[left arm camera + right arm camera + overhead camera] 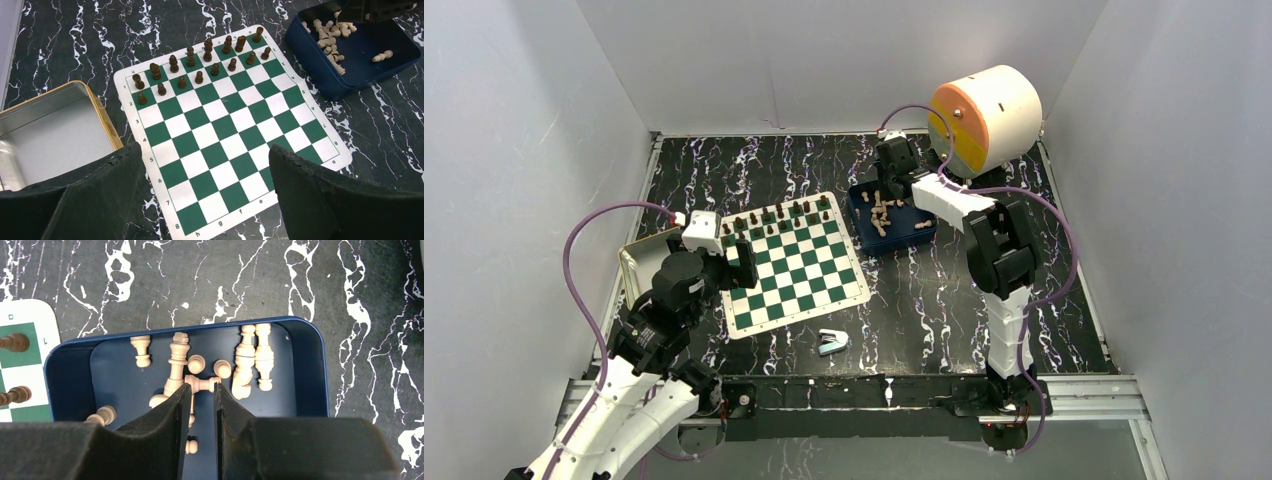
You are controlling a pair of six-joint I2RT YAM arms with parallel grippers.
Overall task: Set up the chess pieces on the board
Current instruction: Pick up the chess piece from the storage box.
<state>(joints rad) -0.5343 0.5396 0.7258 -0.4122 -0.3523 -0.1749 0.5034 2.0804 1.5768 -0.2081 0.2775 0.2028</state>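
Right pincer [201, 389] narrow-gapped astride lying tan piece [205, 383] in tray [120, 385], 1 o'clock of board [804, 280]; clamp unclear. Light, hard, rolls: pinch mid-stem.

Board [225, 145]: green-white checkered mat, flat. Dark pieces [199, 77]: upright, its two far rows. Tan pieces [175, 365]: toppled, blue tray [120, 385].

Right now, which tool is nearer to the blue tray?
Right. The right tool is down inside the blue tray, among the light chess pieces. The left tool is at the chessboard's opposite edge, beside the metal tin.
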